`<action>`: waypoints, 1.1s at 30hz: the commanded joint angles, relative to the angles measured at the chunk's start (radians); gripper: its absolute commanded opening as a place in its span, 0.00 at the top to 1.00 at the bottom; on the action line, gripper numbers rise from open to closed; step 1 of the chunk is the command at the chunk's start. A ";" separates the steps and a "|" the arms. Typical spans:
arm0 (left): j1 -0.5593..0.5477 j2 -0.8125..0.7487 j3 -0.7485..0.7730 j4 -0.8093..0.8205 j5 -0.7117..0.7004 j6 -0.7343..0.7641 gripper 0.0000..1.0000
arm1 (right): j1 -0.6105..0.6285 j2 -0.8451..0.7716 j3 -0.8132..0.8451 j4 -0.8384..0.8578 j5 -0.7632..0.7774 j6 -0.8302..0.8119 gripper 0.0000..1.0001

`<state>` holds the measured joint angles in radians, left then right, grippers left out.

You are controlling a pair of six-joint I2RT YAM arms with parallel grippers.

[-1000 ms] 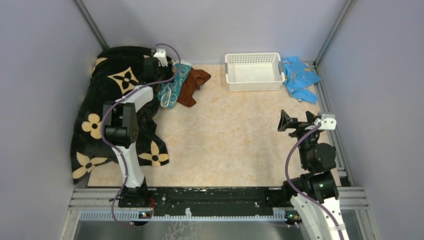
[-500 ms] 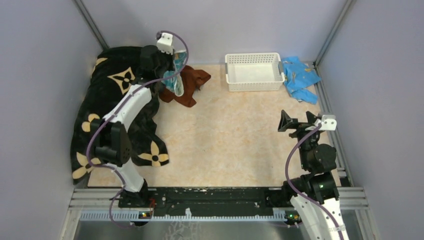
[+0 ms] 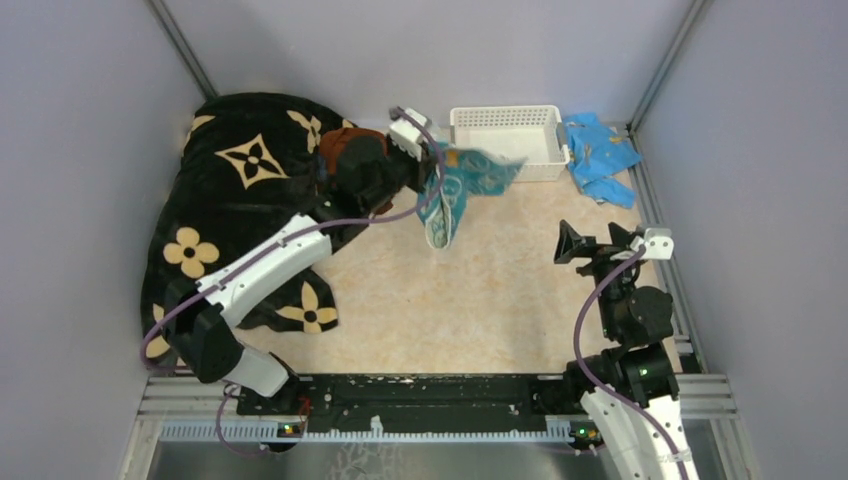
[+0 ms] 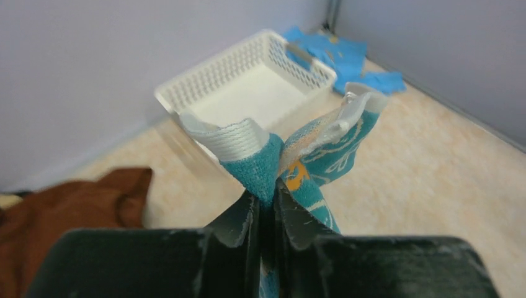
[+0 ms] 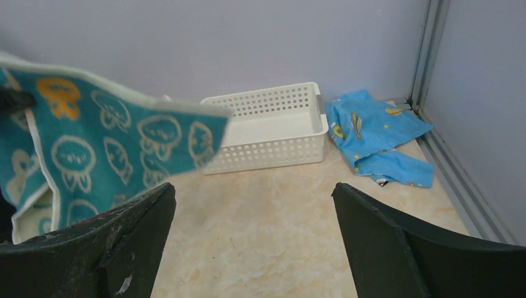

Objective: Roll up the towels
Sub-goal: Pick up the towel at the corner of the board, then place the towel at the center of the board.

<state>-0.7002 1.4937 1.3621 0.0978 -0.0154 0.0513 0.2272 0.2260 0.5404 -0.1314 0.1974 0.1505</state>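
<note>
The left gripper point(image 4: 263, 214) is almost closed, pinching a fold of the teal-and-white towel point(image 3: 455, 190) — the cloth hangs crumpled, not rolled, above the far middle of the table point(image 3: 480, 290), beside the white basket point(image 3: 505, 110). The right gripper point(image 5: 254, 211) stands wide open at the right — it holds nothing.

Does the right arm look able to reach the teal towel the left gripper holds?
Likely yes: the open right gripper faces the teal towel held by the left gripper, nothing between them.
</note>
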 commanded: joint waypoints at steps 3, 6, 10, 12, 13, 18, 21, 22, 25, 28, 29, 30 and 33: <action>-0.078 0.003 -0.195 0.039 -0.074 -0.132 0.69 | 0.014 0.057 0.074 -0.034 -0.045 0.035 0.01; -0.077 -0.028 -0.277 0.030 -0.065 -0.169 0.51 | 0.012 0.098 0.095 -0.058 -0.077 0.054 0.01; -0.078 -0.107 -0.357 -0.025 -0.066 -0.191 0.19 | 0.013 0.174 0.117 -0.068 -0.151 0.104 0.01; -0.078 -0.144 -0.409 -0.037 -0.053 -0.210 0.11 | 0.013 0.211 0.103 -0.067 -0.152 0.156 0.01; -0.078 -0.159 -0.432 -0.036 -0.042 -0.221 0.10 | 0.014 0.232 0.093 -0.068 -0.153 0.179 0.01; -0.081 -0.164 -0.503 -0.025 0.054 -0.279 0.15 | 0.014 0.390 0.077 -0.080 -0.236 0.228 0.04; -0.098 -0.116 -0.495 -0.046 0.084 -0.278 0.17 | 0.014 0.527 0.099 -0.070 -0.315 0.224 0.11; -0.103 -0.100 -0.487 -0.055 0.087 -0.274 0.17 | 0.014 0.572 0.105 -0.056 -0.338 0.228 0.12; -0.116 -0.050 -0.472 -0.040 0.095 -0.261 0.17 | 0.038 0.687 0.120 0.019 -0.396 0.236 0.16; -0.120 0.009 -0.435 -0.027 0.095 -0.240 0.16 | 0.096 0.769 0.151 0.076 -0.399 0.228 0.18; -0.119 0.031 -0.419 -0.025 0.095 -0.233 0.16 | 0.117 0.791 0.164 0.087 -0.403 0.224 0.19; -0.121 0.055 -0.400 -0.025 0.099 -0.224 0.16 | 0.132 0.815 0.174 0.094 -0.408 0.221 0.20; -0.121 0.126 -0.348 -0.026 0.109 -0.207 0.16 | 0.164 0.856 0.187 0.097 -0.430 0.208 0.22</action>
<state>-0.8162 1.5562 0.9298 0.0559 0.0639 -0.1879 0.3519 1.0527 0.6495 -0.1406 -0.1806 0.3691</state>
